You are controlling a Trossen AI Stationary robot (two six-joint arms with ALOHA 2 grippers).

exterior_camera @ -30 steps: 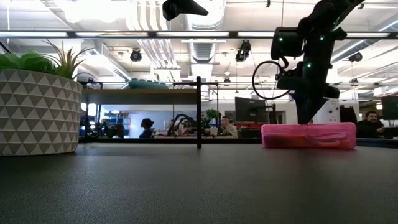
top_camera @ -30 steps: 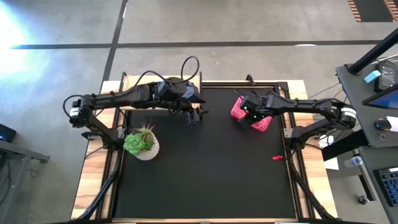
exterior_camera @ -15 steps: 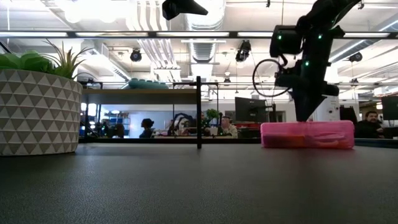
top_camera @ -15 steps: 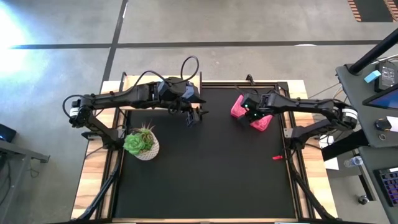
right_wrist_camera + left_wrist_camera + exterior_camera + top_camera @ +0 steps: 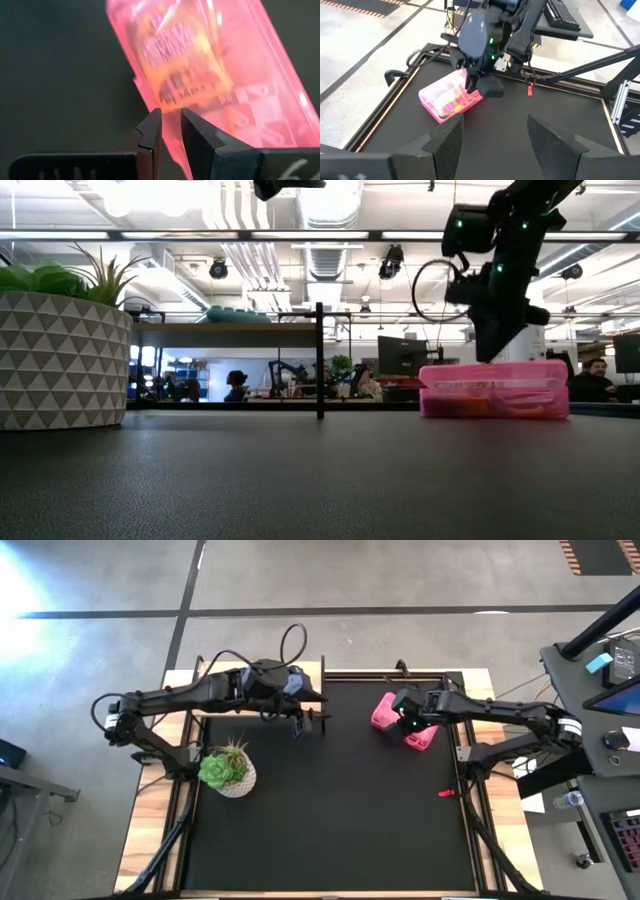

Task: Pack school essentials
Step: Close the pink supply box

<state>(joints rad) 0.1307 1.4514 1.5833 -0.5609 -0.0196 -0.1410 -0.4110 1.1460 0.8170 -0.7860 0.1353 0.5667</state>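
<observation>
Lying directly beneath the right pincer [image 5: 170, 125], nearly pressed together, the pink case [image 5: 210, 75].

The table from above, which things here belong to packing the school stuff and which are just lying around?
Part of the job:
pink case holding stationery
right gripper at the case
left gripper, open above the mat

Lying about:
potted plant
small red item on the black mat

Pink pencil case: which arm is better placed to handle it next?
Right. The right gripper is directly over the pink pencil case, its fingers nearly closed at the case's edge. The left gripper hangs open, apart from the case near the mat's back edge.
</observation>
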